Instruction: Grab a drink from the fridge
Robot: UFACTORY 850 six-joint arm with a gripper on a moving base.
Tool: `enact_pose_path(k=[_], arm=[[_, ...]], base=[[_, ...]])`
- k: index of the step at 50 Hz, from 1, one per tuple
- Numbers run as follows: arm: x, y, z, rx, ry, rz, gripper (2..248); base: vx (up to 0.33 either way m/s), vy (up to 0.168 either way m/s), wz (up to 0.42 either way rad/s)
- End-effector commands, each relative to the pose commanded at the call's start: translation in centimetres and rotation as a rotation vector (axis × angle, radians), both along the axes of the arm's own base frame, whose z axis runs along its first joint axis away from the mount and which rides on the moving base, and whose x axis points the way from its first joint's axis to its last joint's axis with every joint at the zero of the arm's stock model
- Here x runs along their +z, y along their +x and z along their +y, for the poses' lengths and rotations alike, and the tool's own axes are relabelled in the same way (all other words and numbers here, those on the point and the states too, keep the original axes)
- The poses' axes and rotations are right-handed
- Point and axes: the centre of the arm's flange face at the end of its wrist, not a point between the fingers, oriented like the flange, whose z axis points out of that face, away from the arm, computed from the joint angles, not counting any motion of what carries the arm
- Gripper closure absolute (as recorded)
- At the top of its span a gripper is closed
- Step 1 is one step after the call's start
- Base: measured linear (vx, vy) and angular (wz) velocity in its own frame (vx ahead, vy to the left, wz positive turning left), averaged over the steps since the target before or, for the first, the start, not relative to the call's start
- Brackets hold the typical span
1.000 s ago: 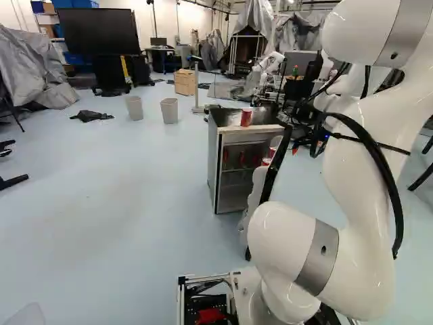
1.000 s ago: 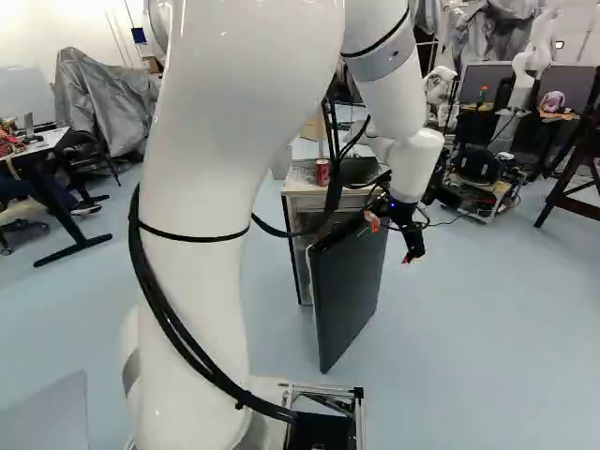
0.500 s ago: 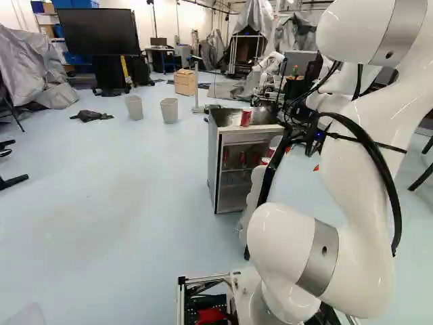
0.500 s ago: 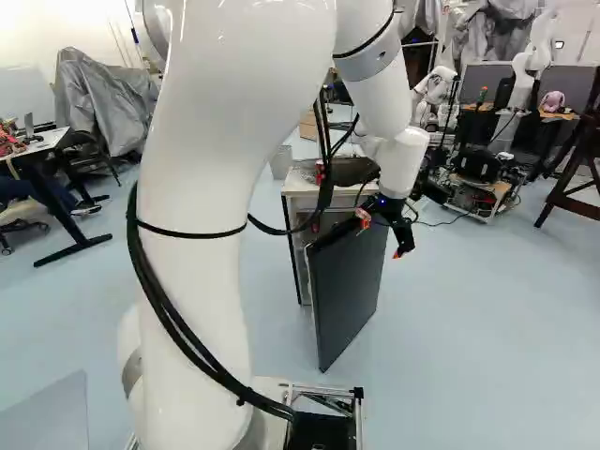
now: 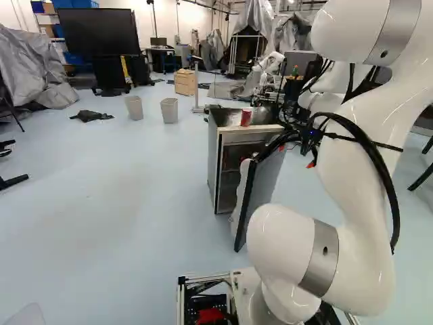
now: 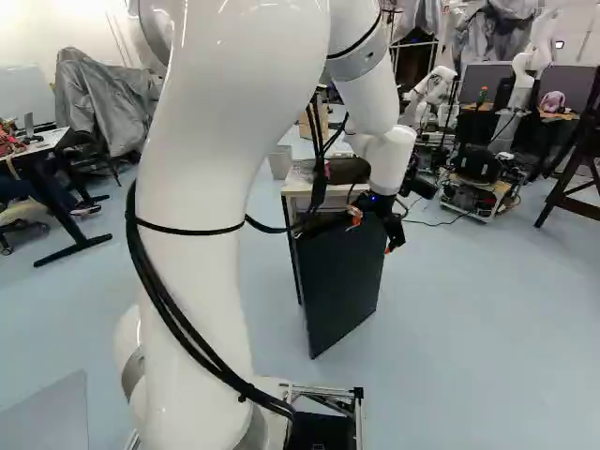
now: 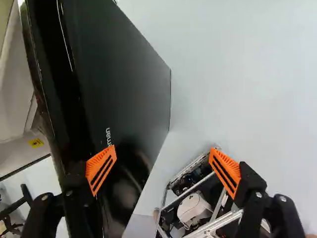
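Observation:
In the right base view my gripper [image 6: 371,232] is at the upper outer part of the black fridge door [image 6: 342,286], which stands partly open. The wrist view shows the gripper [image 7: 162,151] open, one orange pad [image 7: 101,167] over the door [image 7: 126,74] near its edge, the other [image 7: 225,169] out beyond its face. Whether the first finger touches the door, I cannot tell. The fridge [image 5: 213,166] stands left of the arm in the left base view, a red can [image 5: 246,117] upright on top. Most of its inside is hidden by the door.
Wrist view: the base's metal frame [image 7: 218,229] lies beyond the door. Two bins [image 5: 134,108] [image 5: 169,111] and a wooden crate [image 5: 184,82] stand behind the fridge to its left. Another robot [image 6: 433,86] stands at the back. A desk [image 6: 42,145] is at the right base view's far left.
The fridge door has swung partway toward the fridge, covering more of the shelves. My gripper has moved with it, leftward in the right base view. The base has not moved.

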Motion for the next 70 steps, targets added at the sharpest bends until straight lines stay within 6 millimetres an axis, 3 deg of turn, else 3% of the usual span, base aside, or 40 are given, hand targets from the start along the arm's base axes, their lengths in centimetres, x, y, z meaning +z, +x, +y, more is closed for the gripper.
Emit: enact_pose_path(k=[70], arm=[[0.0,6.0,6.1,0.148,-0.009,-0.015,3]], base=[[0.0,0.0,0.0]])
